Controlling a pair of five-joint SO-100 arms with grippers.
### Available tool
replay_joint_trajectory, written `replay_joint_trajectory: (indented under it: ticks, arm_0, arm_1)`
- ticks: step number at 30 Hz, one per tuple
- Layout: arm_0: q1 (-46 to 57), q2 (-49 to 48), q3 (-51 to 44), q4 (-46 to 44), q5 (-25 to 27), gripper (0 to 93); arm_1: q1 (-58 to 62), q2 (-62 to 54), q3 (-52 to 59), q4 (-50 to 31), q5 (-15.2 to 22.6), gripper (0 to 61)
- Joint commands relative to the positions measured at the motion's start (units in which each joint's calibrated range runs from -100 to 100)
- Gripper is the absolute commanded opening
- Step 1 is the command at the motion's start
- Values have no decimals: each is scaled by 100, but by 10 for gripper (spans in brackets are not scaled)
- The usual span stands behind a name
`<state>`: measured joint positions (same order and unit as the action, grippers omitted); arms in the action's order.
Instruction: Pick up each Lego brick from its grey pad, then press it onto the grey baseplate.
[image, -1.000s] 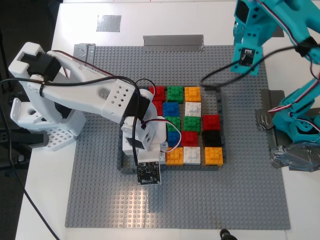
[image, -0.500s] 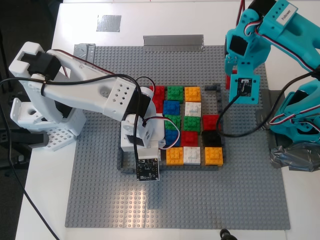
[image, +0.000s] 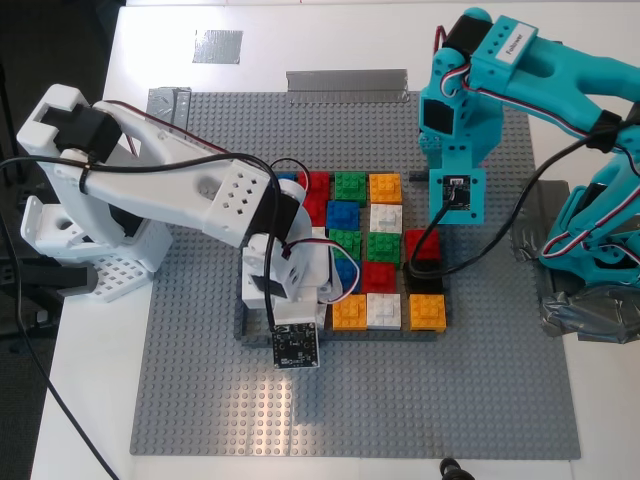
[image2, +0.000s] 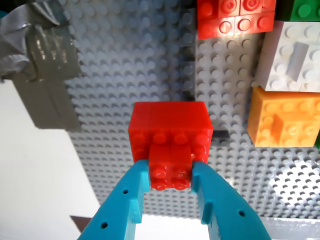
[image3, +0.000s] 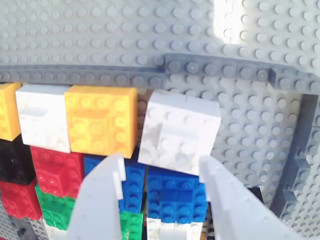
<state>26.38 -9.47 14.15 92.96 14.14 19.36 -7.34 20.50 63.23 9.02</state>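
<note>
My first gripper (image2: 171, 172) clenches a glossy red brick (image2: 169, 131) above the studded grey baseplate (image2: 135, 65), near crinkled silver tape (image2: 42, 50). My second gripper (image3: 161, 172) is released, its fingers straddling a smooth white brick (image3: 179, 130) inside the dark frame (image3: 215, 67).

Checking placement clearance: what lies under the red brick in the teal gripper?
Under the red brick held by my first gripper, studded grey baseplate shows all around it. The spot directly beneath is covered by the brick itself.
</note>
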Motion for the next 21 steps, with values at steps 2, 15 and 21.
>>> replay_joint_trajectory:
  ticks: [2,15,21]
  arm_0:
    - [79,131,-119,-199,-24,0]
    - [72,578,-480,-484,-24,0]
    - [14,724,-877,-484,-24,0]
  arm_1:
    - [40,-305,-655,373,19,194]
    - [-547,-1815,-1215,1878,-132,134]
    - [-1055,-2554,-1224,2765,-352,2]
